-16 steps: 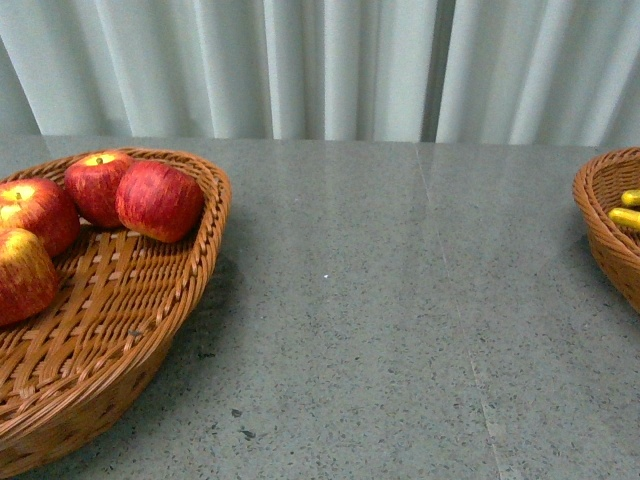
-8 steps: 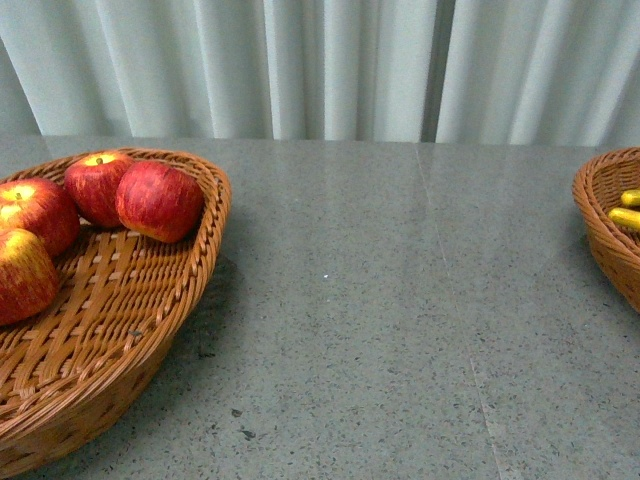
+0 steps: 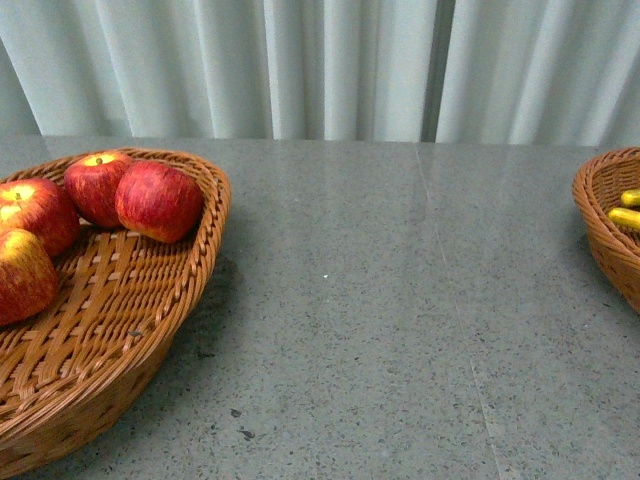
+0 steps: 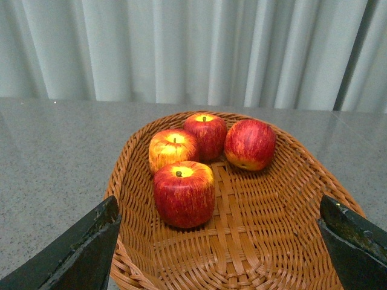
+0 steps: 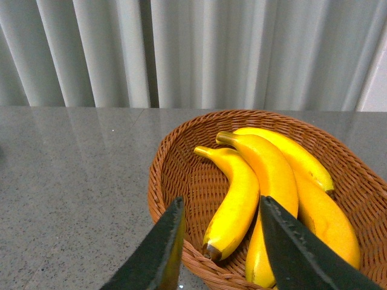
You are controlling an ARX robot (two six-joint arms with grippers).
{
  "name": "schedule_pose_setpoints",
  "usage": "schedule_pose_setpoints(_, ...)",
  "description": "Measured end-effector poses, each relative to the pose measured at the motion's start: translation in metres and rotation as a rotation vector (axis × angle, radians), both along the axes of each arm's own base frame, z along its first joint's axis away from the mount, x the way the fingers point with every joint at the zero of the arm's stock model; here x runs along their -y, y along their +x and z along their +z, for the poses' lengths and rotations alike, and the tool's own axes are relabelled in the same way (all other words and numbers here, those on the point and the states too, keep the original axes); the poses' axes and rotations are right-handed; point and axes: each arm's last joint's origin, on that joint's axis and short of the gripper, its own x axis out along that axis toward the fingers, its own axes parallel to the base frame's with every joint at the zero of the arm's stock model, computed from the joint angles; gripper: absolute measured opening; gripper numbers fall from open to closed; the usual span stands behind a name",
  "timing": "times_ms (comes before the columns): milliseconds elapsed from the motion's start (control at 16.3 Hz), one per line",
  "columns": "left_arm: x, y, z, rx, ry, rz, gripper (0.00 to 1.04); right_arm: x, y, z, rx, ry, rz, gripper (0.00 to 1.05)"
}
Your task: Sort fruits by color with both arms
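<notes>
Grey stone table, pale curtain behind; sort looks finished, both hands idle.

Left hand (image 4: 221, 241): fingers spread wide, nothing held, hovering over the left basket (image 4: 290, 181) with four apples (image 4: 184, 192) inside, at the table's left edge. Right hand (image 5: 221, 244): fingers apart, empty, above the right basket (image 5: 181, 181) at the right edge, holding four bananas (image 5: 236, 199). Reds one side, yellows the other, each within its own arm's reach, which fits the color split. Table middle (image 3: 400, 300) has no fruit. Versus earlier frames: no visible change in front view.
</notes>
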Motion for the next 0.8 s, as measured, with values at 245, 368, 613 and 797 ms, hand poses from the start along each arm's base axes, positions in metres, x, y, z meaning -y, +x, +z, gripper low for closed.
schedule_pose_setpoints(245, 0.0, 0.0, 0.0, 0.0, 0.0, 0.0, 0.98, 0.0, 0.0, 0.0, 0.0, 0.0, 0.0, 0.81)
schedule_pose_setpoints(368, 0.0, 0.0, 0.0, 0.0, 0.0, 0.0, 0.98, 0.0, 0.0, 0.0, 0.0, 0.0, 0.0, 0.93)
schedule_pose_setpoints(613, 0.0, 0.0, 0.0, 0.0, 0.0, 0.0, 0.98, 0.0, 0.0, 0.0, 0.0, 0.0, 0.0, 0.98)
schedule_pose_setpoints(797, 0.0, 0.0, 0.0, 0.0, 0.0, 0.0, 0.98, 0.0, 0.0, 0.0, 0.0, 0.0, 0.0, 0.98)
